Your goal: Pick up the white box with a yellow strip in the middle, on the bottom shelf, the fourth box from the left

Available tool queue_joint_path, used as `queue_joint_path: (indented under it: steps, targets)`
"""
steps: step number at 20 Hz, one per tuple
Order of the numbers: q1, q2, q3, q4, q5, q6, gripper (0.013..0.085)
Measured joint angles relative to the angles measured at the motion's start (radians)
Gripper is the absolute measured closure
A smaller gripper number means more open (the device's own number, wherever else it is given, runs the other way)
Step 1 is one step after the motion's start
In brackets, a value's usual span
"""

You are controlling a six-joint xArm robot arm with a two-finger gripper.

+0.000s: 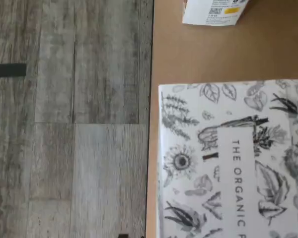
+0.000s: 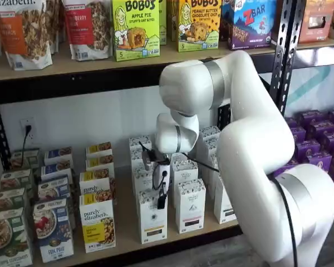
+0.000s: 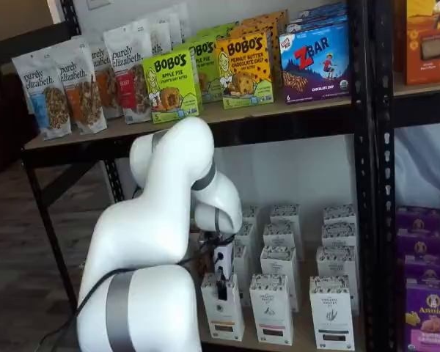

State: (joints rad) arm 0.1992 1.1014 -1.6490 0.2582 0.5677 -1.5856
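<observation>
One gripper (image 2: 162, 196) hangs with nothing in its widely parted fingers, tips pointing down, just in front of the white box (image 2: 153, 217), which stands upright directly below it at the front edge of the bottom shelf (image 2: 172, 240), long axis vertical

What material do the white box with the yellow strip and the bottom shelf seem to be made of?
The white box: probably matte printed paperboard, with sharp folded edges and a botanical-print top. The bottom shelf: apparently light, unglossy wood or fibreboard, an even tan surface, fronted by a black, likely metal, rail.
</observation>
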Motion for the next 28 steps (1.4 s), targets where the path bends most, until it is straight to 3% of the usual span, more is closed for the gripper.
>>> queue_joint_path:
  steps: [23,25,28]
  targets:
    - [0.009,0.034,-0.021,0.0,-0.024,0.007,0.013]
    - [0.01,0.036,-0.023,-0.001,-0.023,0.009,0.021]
    - [0.012,0.039,-0.022,0.0,-0.028,0.01,0.025]
